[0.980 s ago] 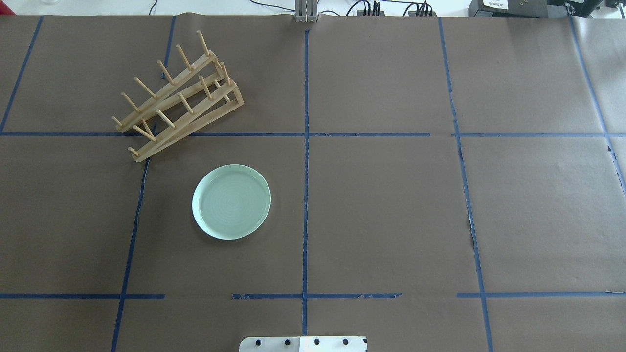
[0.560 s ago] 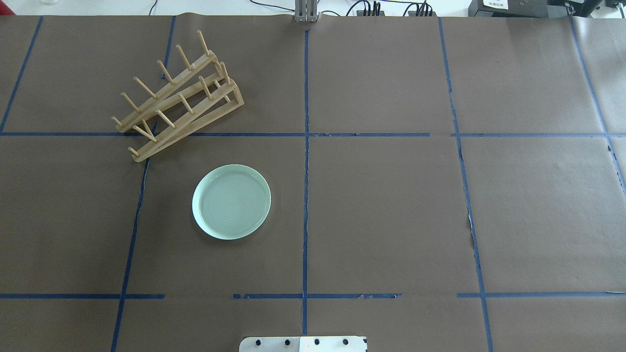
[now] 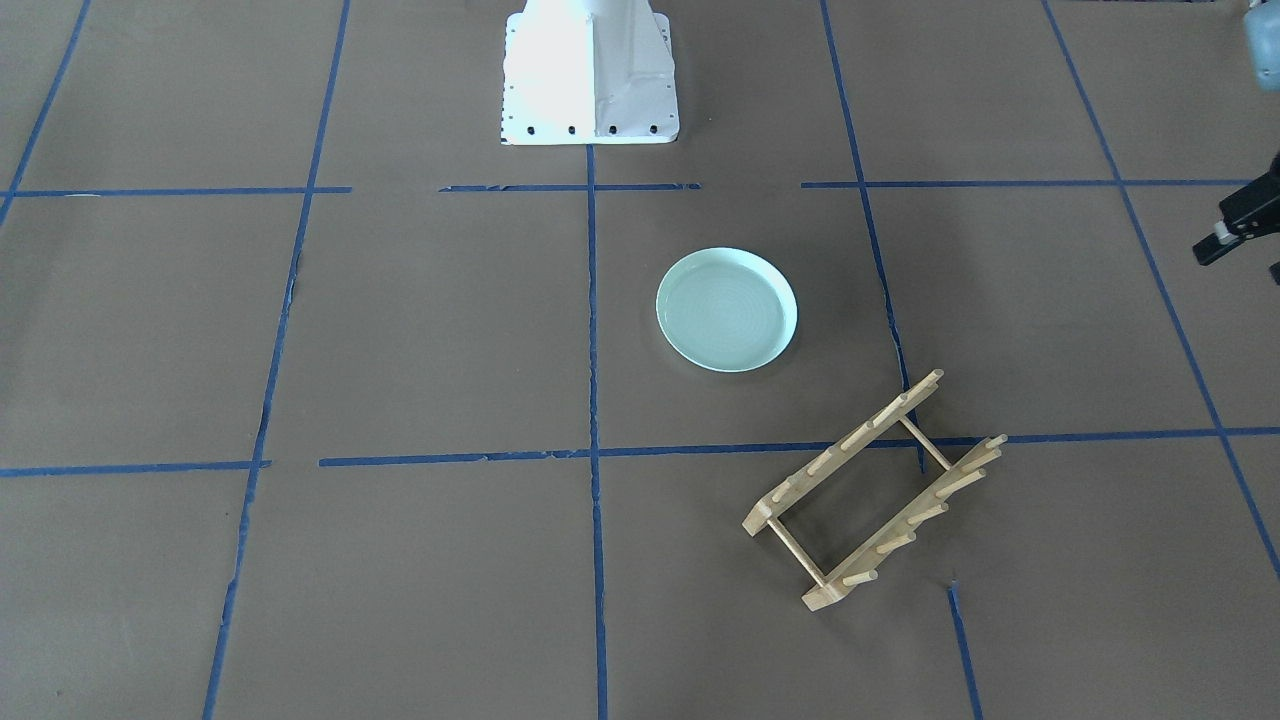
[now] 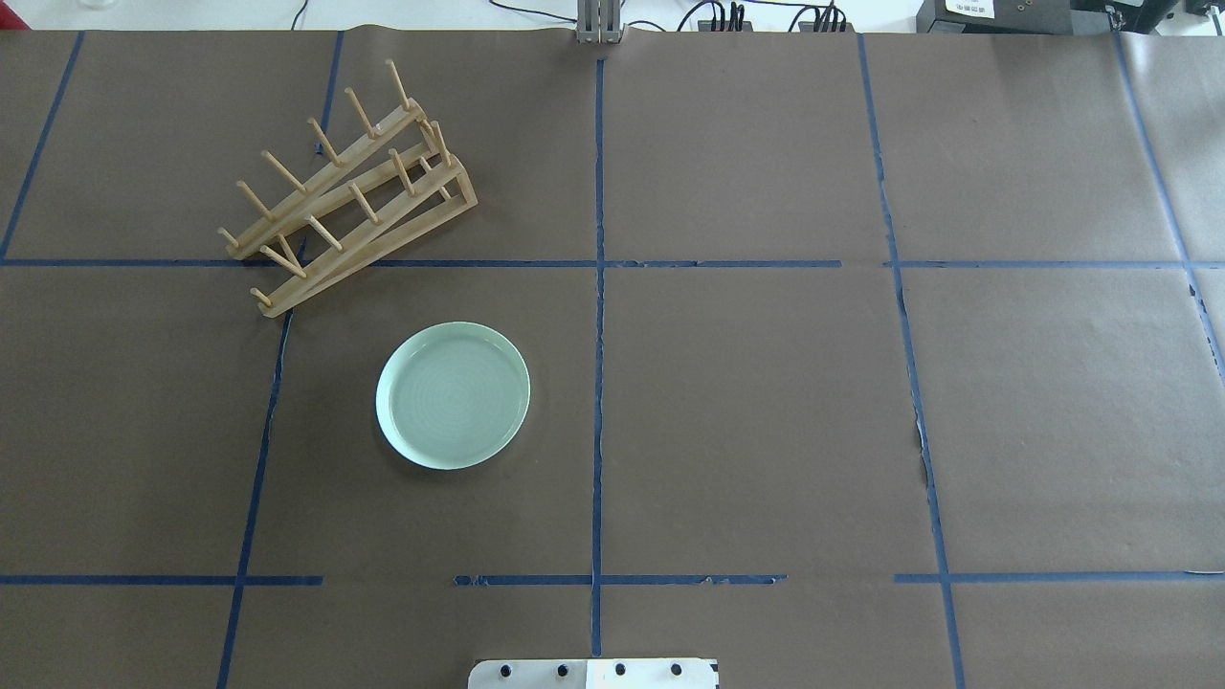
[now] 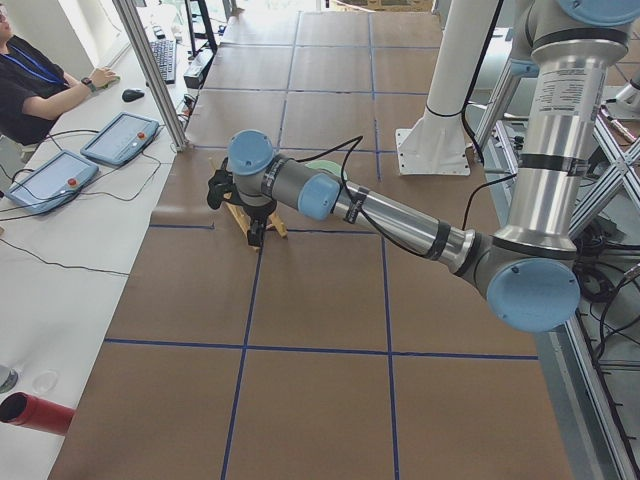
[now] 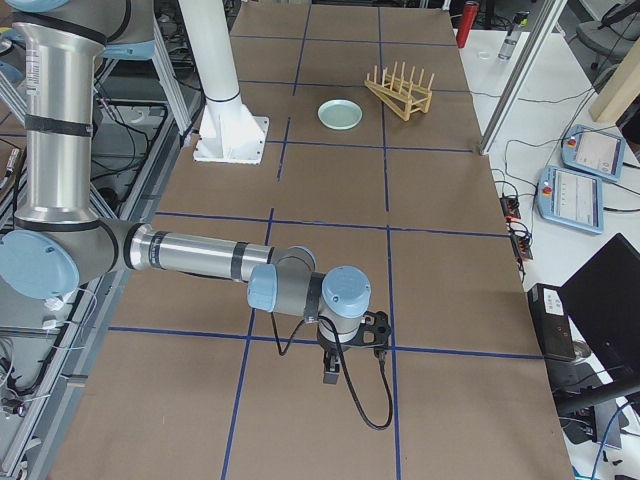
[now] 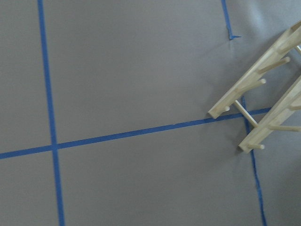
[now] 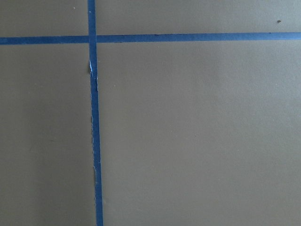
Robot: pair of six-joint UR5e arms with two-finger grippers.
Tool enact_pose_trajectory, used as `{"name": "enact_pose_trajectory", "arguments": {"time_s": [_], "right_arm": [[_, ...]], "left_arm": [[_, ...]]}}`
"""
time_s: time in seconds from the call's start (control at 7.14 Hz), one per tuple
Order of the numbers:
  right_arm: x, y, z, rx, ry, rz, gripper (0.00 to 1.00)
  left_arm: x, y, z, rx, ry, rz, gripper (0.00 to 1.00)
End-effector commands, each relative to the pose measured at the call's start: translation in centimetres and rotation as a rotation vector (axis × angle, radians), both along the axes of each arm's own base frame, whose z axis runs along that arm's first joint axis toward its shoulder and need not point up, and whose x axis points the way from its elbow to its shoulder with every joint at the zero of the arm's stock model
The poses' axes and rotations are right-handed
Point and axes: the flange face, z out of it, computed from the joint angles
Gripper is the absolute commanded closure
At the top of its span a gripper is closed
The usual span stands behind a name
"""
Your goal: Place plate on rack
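Note:
The pale mint-green plate (image 4: 453, 395) lies flat on the brown paper, also in the front view (image 3: 727, 310) and the right side view (image 6: 340, 114). The wooden rack (image 4: 349, 196) stands empty just beyond it, to the left, also in the front view (image 3: 873, 490); its end shows in the left wrist view (image 7: 263, 103). My left gripper (image 5: 256, 236) hangs over the table by the rack's outer end; a dark piece of it shows at the front view's right edge (image 3: 1235, 225). My right gripper (image 6: 332, 374) hangs far off at the table's right end. The left one is open; I cannot tell if the right one is.
The white robot base plate (image 4: 593, 673) sits at the near edge, also in the front view (image 3: 588, 80). Blue tape lines grid the paper. A side desk holds control tablets (image 5: 45, 180) and a seated operator (image 5: 30, 85). A red cylinder (image 5: 40, 413) lies off the table's corner.

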Motion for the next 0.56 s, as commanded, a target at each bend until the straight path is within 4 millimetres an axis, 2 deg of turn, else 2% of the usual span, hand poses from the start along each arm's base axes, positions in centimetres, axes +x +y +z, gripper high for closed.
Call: {"name": "enact_pose_trajectory", "arguments": {"time_s": [0.0, 0.14, 0.42], "right_arm": [[0.0, 0.0, 0.0, 0.0, 0.0, 0.0, 0.0], [0.0, 0.0, 0.0, 0.0, 0.0, -0.001, 0.0], [0.0, 0.0, -0.1, 0.001, 0.0, -0.001, 0.0]], "left_arm": [[13.7, -0.6, -10.5, -0.109, 0.046, -0.062, 0.0], [19.5, -0.1, -14.1, -0.149, 0.046, -0.079, 0.0], [28.9, 2.6, -19.4, -0.141, 0.019, -0.055, 0.0]]}}
